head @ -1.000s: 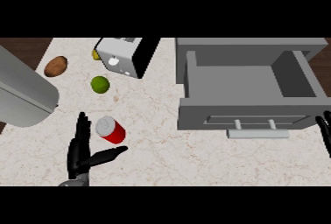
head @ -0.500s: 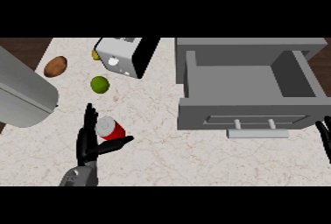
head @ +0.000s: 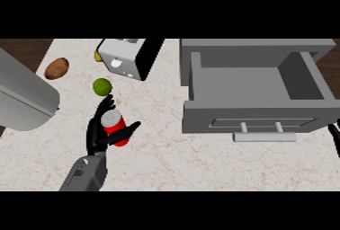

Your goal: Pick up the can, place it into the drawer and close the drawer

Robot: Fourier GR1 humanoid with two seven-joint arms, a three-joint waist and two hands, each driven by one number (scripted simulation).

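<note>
We see left hand curled around red can on counter, left of open drawer; we judge can light, rigid, slick; grip mid-body; right hand at edge, fingers unclear.

No readable text anywhere. The red can has no label or brand I can make out, just plain red w/ a silver top. The toaster shows a round white knob but no numbers or markings. The drawer front is blank grey, nothing printed by the handle. No signs on the counter either.
</note>
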